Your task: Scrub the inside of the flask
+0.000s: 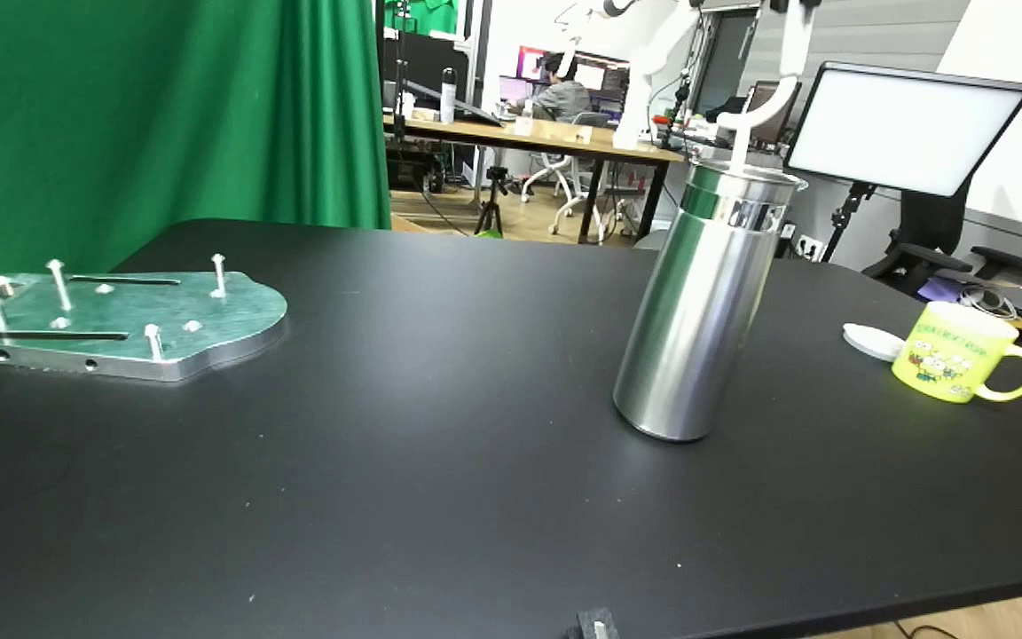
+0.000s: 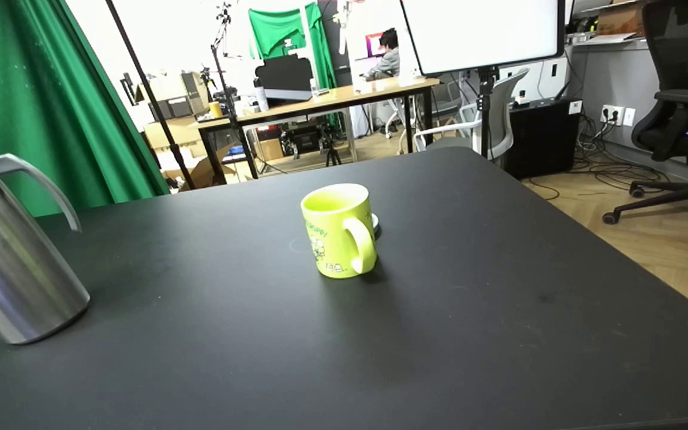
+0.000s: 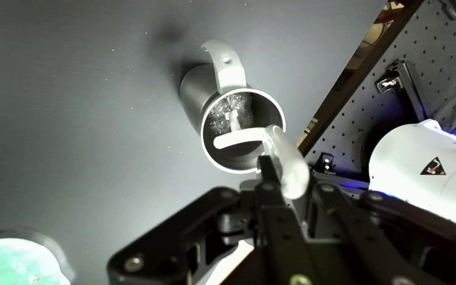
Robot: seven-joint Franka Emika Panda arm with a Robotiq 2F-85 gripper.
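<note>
The flask (image 1: 702, 311) is a tall steel cylinder standing on the black table. It also shows at the left edge of an exterior view (image 2: 15, 257), with its grey handle. In the wrist view I look into the open mouth of the flask (image 3: 196, 91). A white brush (image 1: 764, 111) with a bent handle reaches down into the mouth. Its bristly head (image 3: 232, 113) is inside, near the wall on the handle side. My gripper (image 3: 290, 178) is shut on the brush's handle above the flask. Only its fingertips (image 1: 795, 4) show at the top of an exterior view.
A yellow-green mug (image 1: 955, 351) stands to the right of the flask, with a small white disc (image 1: 872, 342) beside it. A green metal plate with upright bolts (image 1: 121, 311) lies at the table's left. A white robot part (image 3: 422, 170) and a pegboard appear right in the wrist view.
</note>
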